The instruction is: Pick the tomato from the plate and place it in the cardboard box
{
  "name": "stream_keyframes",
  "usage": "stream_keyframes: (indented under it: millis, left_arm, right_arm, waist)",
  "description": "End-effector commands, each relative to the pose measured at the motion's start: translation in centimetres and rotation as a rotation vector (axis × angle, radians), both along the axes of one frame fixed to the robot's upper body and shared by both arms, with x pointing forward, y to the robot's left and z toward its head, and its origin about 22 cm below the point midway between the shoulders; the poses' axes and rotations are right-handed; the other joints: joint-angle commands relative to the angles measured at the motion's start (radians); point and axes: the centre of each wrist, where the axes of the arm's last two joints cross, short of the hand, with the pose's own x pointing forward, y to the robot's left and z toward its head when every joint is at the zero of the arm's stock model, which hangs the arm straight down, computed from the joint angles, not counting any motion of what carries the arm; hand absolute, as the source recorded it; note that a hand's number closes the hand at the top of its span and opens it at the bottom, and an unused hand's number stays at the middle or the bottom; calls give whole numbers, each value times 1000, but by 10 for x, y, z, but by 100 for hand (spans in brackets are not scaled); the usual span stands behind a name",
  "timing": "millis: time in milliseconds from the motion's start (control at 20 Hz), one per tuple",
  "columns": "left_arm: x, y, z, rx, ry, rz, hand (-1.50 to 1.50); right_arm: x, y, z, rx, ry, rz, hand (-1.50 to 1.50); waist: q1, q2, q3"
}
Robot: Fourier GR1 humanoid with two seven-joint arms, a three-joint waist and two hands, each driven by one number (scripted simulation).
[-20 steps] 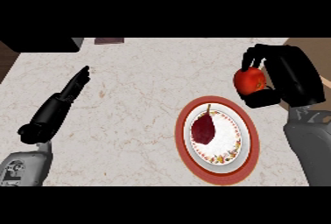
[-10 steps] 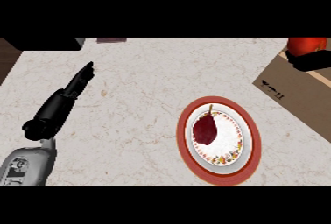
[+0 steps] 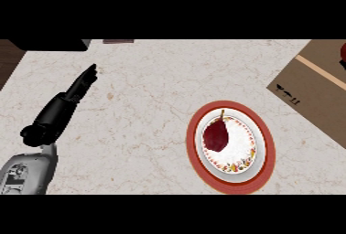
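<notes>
Counter: pale marble counter; cardboard box at right.
Tomato: probably the red sliver at the view's edge, over the box.
Handling: light, smooth, bruisable; cup its sides.
Left hand: fingers straight, empty.
Right hand: unseen.

Marble counter: plate, cardboard box.

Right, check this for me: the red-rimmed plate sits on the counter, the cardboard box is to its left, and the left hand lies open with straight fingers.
One thing is wrong: the cardboard box is to the right of the red-rimmed plate, as the head view shows. The rest holds: the plate sits on the counter, and the left hand lies open with straight fingers.
</notes>
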Motion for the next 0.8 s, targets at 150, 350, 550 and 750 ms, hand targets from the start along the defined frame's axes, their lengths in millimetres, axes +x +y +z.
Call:
stream_keyframes:
  millis: [150, 350, 550, 750]
  left_arm:
    - [5, 0, -2, -5, 0, -8, 0]
    - [1, 6, -5, 2, 1, -21, 0]
    - [2, -12, -8, 3, -24, -24, 0]
    - [2, 5, -2, -8, -3, -7, 0]
  right_arm:
    - [-11, -64, -28, 9, 257, 19, 150]
    - [-3, -62, -45, -56, 436, 10, 150]
    - [-9, -83, -40, 58, 508, 93, -150]
    - [-19, -101, -34, 106, 433, 229, -150]
  waist:
    - [2, 3, 1]
    - [21, 7, 1]
    - [13, 6, 1]
    - [12, 3, 2]
